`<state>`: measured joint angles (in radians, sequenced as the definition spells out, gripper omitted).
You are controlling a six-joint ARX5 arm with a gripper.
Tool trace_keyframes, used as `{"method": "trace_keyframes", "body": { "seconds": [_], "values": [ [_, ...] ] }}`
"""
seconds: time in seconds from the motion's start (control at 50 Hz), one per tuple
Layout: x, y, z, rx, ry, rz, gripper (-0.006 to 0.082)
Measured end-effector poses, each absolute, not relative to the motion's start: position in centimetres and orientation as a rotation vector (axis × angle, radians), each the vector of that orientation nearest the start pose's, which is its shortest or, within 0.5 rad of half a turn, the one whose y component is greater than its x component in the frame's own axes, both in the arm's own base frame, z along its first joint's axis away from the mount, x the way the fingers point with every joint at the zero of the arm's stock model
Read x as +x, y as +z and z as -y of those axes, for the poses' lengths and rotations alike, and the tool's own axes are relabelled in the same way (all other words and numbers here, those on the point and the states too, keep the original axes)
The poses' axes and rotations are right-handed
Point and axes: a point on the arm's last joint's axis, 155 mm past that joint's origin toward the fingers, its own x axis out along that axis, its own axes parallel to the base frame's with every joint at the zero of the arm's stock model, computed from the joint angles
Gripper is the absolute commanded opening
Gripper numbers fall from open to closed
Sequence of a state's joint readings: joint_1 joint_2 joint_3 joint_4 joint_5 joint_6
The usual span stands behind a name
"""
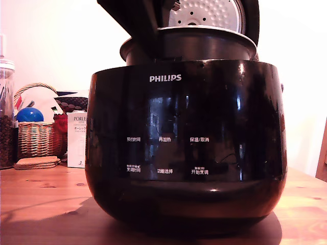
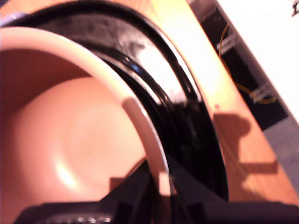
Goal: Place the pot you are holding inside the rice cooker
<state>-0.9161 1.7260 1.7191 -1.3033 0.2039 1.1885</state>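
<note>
The pot (image 1: pixel 189 45) sat partly down in the open top of the rice cooker (image 1: pixel 184 148), its flared rim and upper wall still standing above the cooker's glossy black body. In the wrist view the pot's (image 2: pixel 70 140) interior looked pale and warm-toned, its thin rim curving across the picture, with the cooker's (image 2: pixel 177 93) shiny black opening ringing it on the outside. The hand (image 2: pixel 161 186) was pinched on that rim, one dark finger inside the wall and one outside. In the exterior view a dark part of the arm came down at the pot's left edge.

Behind the pot the cooker's lid (image 1: pixel 204 13) stood raised, showing its dimpled silver-white inner disc. The cooker rested on a wooden desk (image 1: pixel 41 199) and filled most of the exterior view.

At the exterior view's far left stood a wicker basket (image 1: pixel 36 138) holding a blue ball (image 1: pixel 29 114), a white box (image 1: pixel 76 140) beside it, a glass jar (image 1: pixel 6 117) at the edge and flat cork coasters (image 1: pixel 36 162) in front.
</note>
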Motion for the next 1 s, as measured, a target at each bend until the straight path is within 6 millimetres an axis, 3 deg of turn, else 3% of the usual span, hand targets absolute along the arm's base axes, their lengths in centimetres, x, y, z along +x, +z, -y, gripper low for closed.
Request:
{"method": "trace_keyframes", "body": {
  "seconds": [0.4,0.54,1.0],
  "values": [
    [19.54,17.87,31.79,1.365,-1.675,-0.609,0.0032],
    [19.41,17.87,31.72,1.358,-1.683,-0.614,0.0099],
    [19.07,17.87,31.60,1.341,-1.695,-0.629,0.0145]
  ]
}}
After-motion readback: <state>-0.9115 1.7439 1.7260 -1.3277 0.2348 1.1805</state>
